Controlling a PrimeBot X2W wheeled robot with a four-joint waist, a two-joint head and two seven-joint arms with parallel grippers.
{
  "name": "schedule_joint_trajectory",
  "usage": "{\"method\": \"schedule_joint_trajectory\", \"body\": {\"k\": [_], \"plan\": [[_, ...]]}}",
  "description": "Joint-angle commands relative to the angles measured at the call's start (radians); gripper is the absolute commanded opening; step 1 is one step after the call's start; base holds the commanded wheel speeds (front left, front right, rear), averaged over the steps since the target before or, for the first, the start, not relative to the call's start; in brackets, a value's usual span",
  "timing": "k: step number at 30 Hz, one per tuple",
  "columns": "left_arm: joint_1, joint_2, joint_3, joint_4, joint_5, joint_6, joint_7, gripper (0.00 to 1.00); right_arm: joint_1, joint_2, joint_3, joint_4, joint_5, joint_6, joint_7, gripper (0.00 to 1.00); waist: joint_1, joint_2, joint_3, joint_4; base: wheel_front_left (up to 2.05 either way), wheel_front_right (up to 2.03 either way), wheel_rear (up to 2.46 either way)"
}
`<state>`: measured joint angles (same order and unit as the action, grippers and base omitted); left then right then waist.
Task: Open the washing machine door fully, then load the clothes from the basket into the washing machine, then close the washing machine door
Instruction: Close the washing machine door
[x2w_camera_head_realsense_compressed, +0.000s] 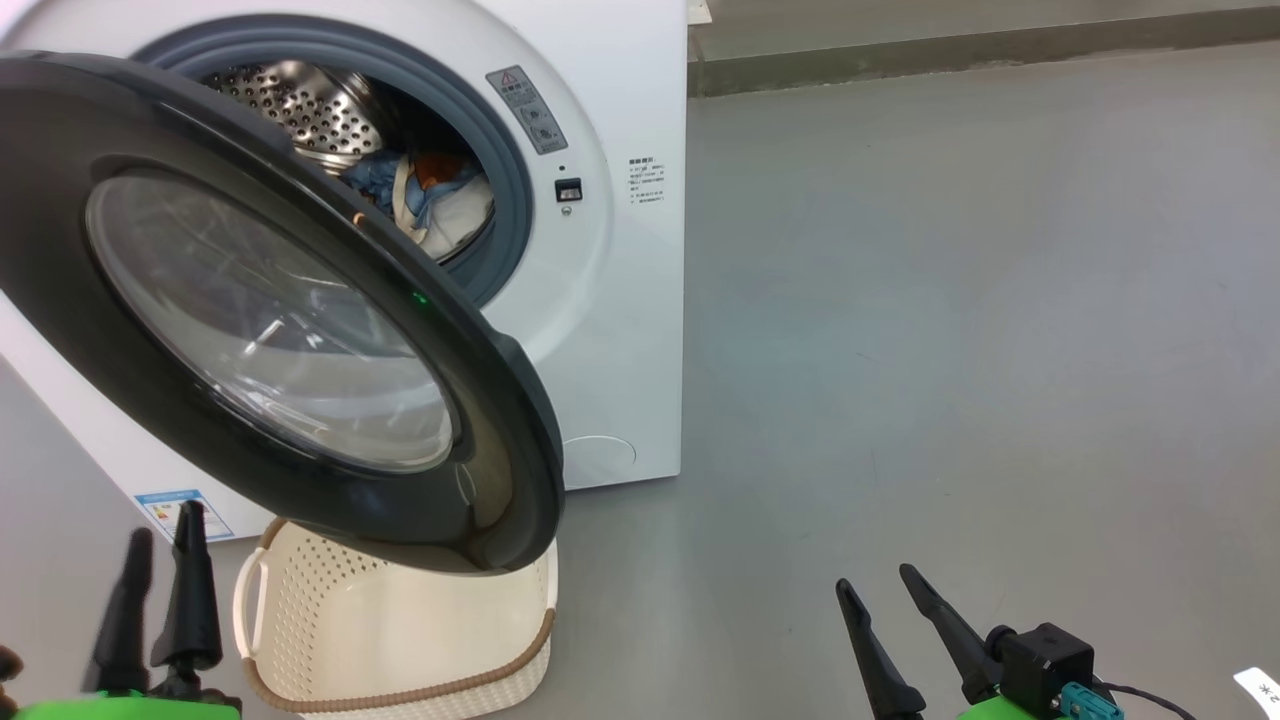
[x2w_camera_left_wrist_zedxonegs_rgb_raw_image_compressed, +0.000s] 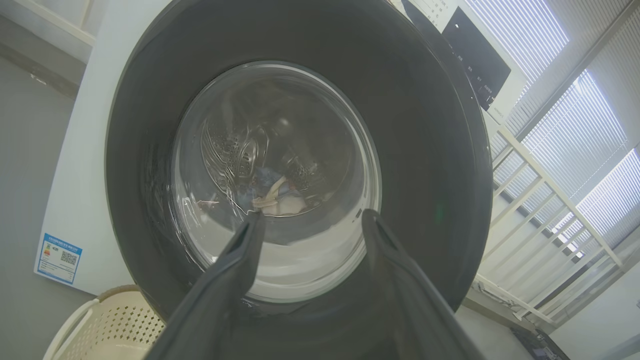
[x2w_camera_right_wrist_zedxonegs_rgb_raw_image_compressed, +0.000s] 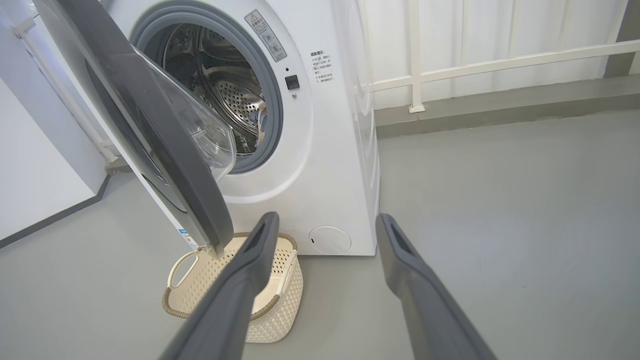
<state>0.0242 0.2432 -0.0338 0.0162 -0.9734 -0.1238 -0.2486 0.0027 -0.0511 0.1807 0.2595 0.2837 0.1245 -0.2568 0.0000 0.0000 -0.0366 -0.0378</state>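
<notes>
Near left: left gripper (x2w_camera_head_realsense_compressed: 165, 525), jaws parted and holding nothing, fingers pointing toward the far side, clear of the washing machine door (x2w_camera_head_realsense_compressed: 270, 310) in the head view. Faces that door in the left wrist view, the glass bowl framed between the two fingers. Just behind the gripper, low on the washing machine (x2w_camera_head_realsense_compressed: 620, 300): a blue label sticker (x2w_camera_left_wrist_zedxonegs_rgb_raw_image_compressed: 59, 259). A little to the right, on the floor (x2w_camera_head_realsense_compressed: 950, 350): the basket (x2w_camera_head_realsense_compressed: 300, 610), cream and perforated, brown rim, white handle to the left, bare bottom showing. Sits close in front of the machine, under the door's lower edge. Door hinged at the left, standing out at an angle from the machine's front, well ajar. Past its free edge, further right: grey gasket (x2w_camera_head_realsense_compressed: 510, 200), steel drum (x2w_camera_head_realsense_compressed: 310, 110), and the clothes (x2w_camera_head_realsense_compressed: 440, 200) lying low inside the drum, light blue with a patch of orange and some white. Right of the opening, a grey warning label (x2w_camera_head_realsense_compressed: 527, 110) and a small dark latch (x2w_camera_head_realsense_compressed: 568, 190); lower down, the round white flap (x2w_camera_head_realsense_compressed: 600, 452). Near right: right gripper (x2w_camera_head_realsense_compressed: 877, 578), jaws spread wide, empty, well apart from the machine, over grey floor.
</notes>
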Motion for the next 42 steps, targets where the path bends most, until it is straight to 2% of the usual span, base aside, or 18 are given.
{"method": "schedule_joint_trajectory", "body": {"k": [1,5,10,16,23,30,42], "plan": [[-0.031,0.022,0.046,-0.022,0.038,-0.007,-0.012,1.00,-0.008,0.001,0.022,-0.028,0.002,0.006,-0.005,1.00,0.0000,0.0000,0.000,0.001,0.00,0.00,0.00],[-0.008,0.000,0.080,-0.033,0.232,-0.007,-0.013,1.00,-0.006,0.001,0.019,-0.032,0.002,0.006,-0.005,1.00,0.0000,0.0000,-0.001,0.001,0.00,0.00,0.00],[0.035,-0.017,0.072,-0.034,0.447,-0.007,-0.013,1.00,-0.004,0.001,0.017,-0.036,0.002,0.006,-0.005,1.00,0.0000,0.0000,-0.002,0.003,0.00,0.00,0.00],[0.089,-0.056,0.055,-0.021,0.601,-0.007,-0.013,1.00,-0.004,0.001,0.016,-0.040,0.000,0.006,-0.005,1.00,0.0000,0.0000,-0.005,0.003,0.00,0.00,0.00],[0.109,-0.098,0.107,0.030,0.672,-0.007,-0.013,1.00,-0.002,0.001,0.015,-0.045,-0.002,0.006,-0.005,1.00,0.0000,0.0000,-0.016,-0.002,0.00,0.00,0.00],[0.111,-0.098,0.115,0.055,0.706,-0.007,-0.013,1.00,0.000,0.001,0.011,-0.050,-0.006,0.006,-0.005,1.00,0.0000,0.0000,-0.024,-0.006,0.00,0.00,0.00],[0.116,-0.099,0.106,0.074,0.702,-0.007,-0.013,1.00,0.005,0.001,0.004,-0.057,-0.010,0.006,-0.005,1.00,0.0000,0.0000,-0.031,0.000,0.00,0.00,0.00]]}}
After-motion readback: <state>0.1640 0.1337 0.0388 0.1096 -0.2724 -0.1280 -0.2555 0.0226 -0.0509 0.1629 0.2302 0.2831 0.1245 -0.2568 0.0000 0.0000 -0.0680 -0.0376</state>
